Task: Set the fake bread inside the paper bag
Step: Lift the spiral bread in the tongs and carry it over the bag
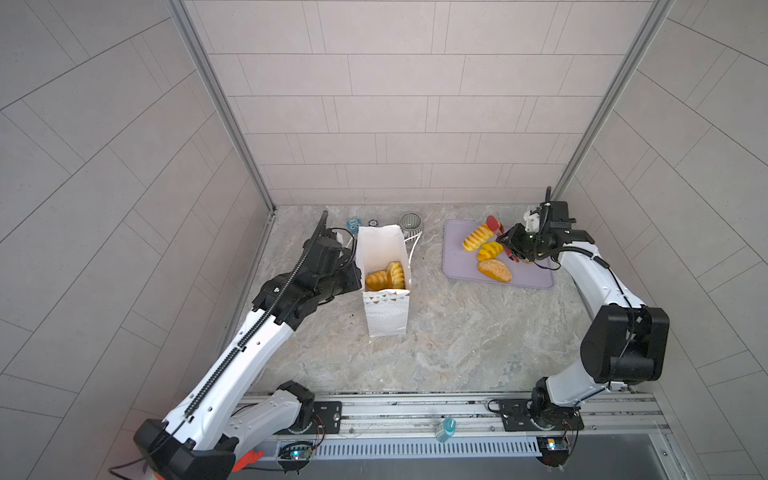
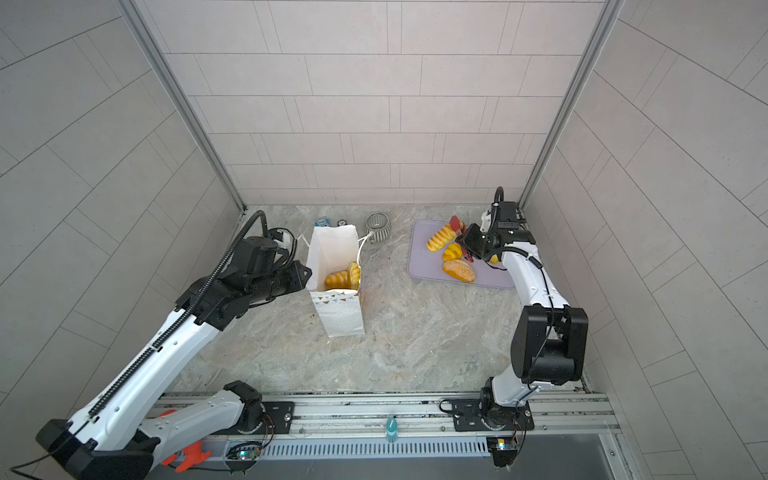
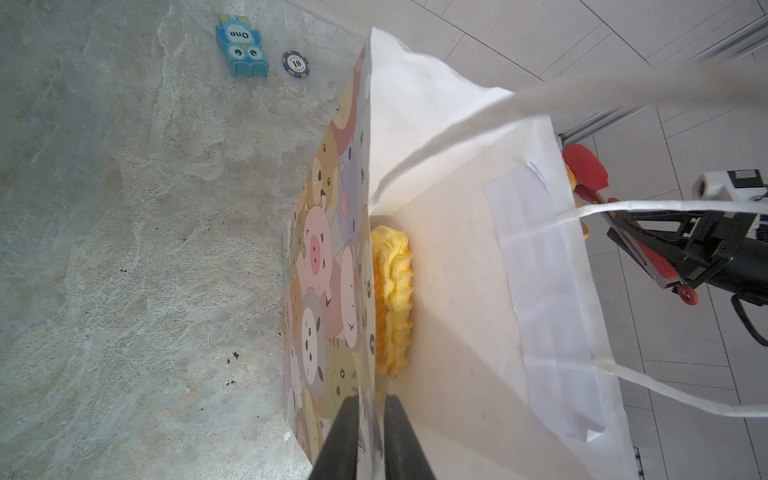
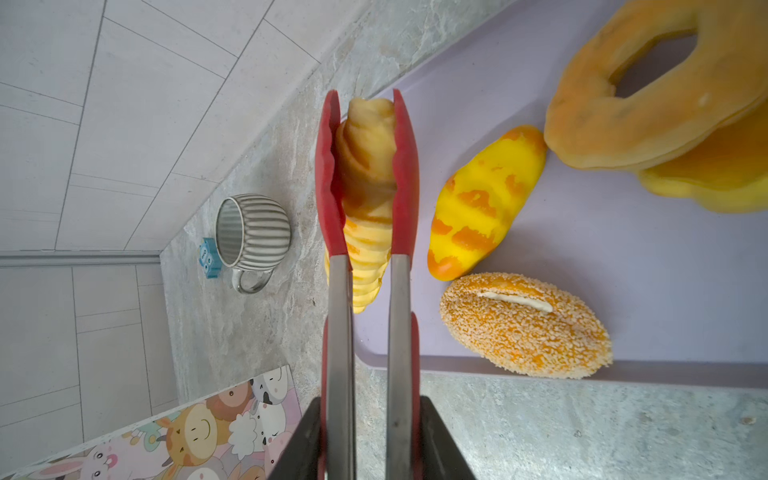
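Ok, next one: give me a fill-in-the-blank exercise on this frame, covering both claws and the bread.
1. The right claw holds tongs whose ____ tips clamp a long ridged loaf.
2. The left claw pinches a wall of the paper bag; ____ breads show inside it in both top views.
3. The sesame bun lies ____ the lilac tray.
4. The poker chip reads ____.
Missing: red; two; on; 10.
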